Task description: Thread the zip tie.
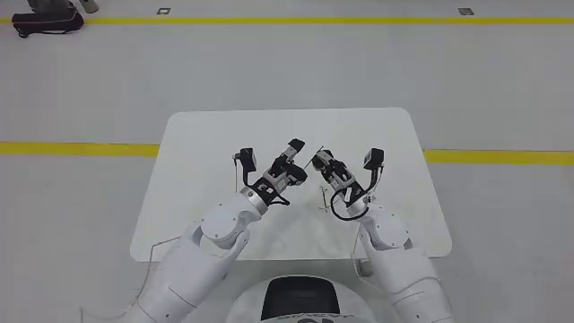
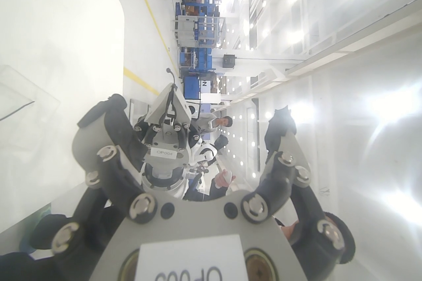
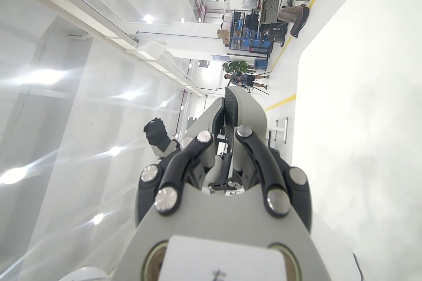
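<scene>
A white rectangular table with rounded corners (image 1: 179,188) stands on the pale floor (image 1: 269,63), across a yellow floor stripe (image 1: 72,148). On the table, well away from one rounded corner, lies a clear flat plastic sheet (image 2: 36,88) with a thin dark strand (image 2: 16,111) at it

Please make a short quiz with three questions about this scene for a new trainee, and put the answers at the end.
1. True or false: the left gripper is shut on the zip tie.
2. Choose one. Both grippers are: A) above the white table; B) over the floor beyond the yellow line; C) inside a box.
3. Fill in the word: the fingers of the right gripper are ____.

Key: 1. False: its fingers stand wide apart and hold nothing. 2. A. 3. Shut: they clamp the zip tie, whose thin black end sticks out past the tips.
</scene>
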Motion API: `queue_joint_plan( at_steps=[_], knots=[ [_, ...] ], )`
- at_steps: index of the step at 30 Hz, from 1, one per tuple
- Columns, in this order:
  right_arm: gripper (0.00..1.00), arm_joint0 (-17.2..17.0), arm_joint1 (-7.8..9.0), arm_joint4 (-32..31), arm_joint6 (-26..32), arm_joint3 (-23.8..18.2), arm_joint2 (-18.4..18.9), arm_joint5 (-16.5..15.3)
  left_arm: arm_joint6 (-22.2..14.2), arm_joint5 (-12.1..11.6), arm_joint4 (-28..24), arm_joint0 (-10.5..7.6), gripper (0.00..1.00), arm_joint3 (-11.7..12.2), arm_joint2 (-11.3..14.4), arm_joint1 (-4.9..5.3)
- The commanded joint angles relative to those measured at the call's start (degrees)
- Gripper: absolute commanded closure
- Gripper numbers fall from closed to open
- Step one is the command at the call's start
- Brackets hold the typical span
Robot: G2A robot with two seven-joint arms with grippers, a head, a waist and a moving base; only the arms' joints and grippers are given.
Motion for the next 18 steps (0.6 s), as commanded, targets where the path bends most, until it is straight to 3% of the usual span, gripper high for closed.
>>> queue_joint_plan(
  at_steps=[1, 2, 18],
  knots=[
    [1.00, -0.1, 0.04, -0.1, -0.8, -0.3, 0.0, 0.0, 0.7, 1.1, 0.1, -0.21, 0.00, 0.4, 0.1, -0.05],
    [1.00, -0.3, 0.05, -0.4, -1.5, -0.4, 0.1, 0.0, 1.6, 2.0, 1.0, -0.38, 0.00, 0.5, 0.1, -0.05],
    [1.00, -0.3, 0.24, -1.3, -3.0, -0.9, -0.8, 0.0, 1.9, 1.6, 2.5, -0.27, 0.00, 0.4, 0.1, 0.01]
  ],
)
